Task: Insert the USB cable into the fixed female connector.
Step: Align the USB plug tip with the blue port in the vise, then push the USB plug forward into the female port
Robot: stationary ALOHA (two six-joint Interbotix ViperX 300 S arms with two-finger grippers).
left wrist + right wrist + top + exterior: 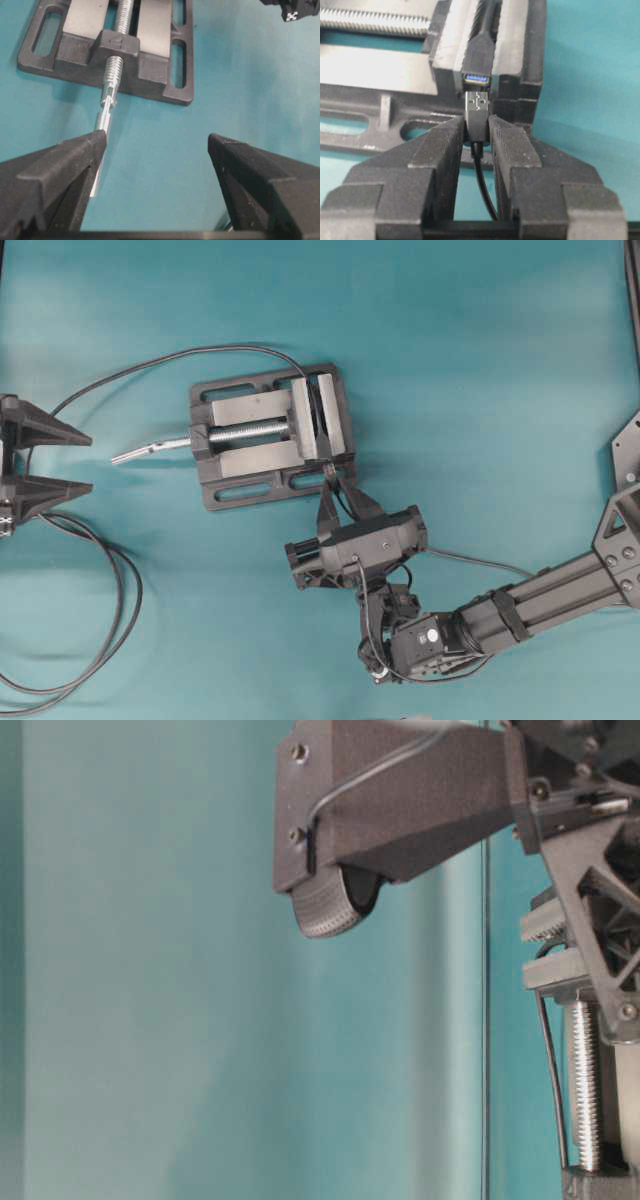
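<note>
In the right wrist view my right gripper (pixel 477 124) is shut on the black body of the USB cable's plug (pixel 476 102). The silver tip points straight at the fixed female connector (pixel 477 78). That connector is a small black socket with a blue inside, clamped between the vise's jaws (pixel 512 45). The tip sits just short of the socket's mouth and in line with it. The thin cable (pixel 487 190) trails back between the fingers. Seen from overhead, the right gripper (pixel 338 492) is at the vise's near right corner. My left gripper (pixel 88 462) is open and empty at the far left.
The dark grey vise (pixel 270 435) stands mid-table, its silver screw handle (pixel 150 450) pointing left toward the left gripper (pixel 157 140). The longer dark cable loops over the front left of the table (pixel 120 590). The right arm (pixel 540 605) crosses the lower right.
</note>
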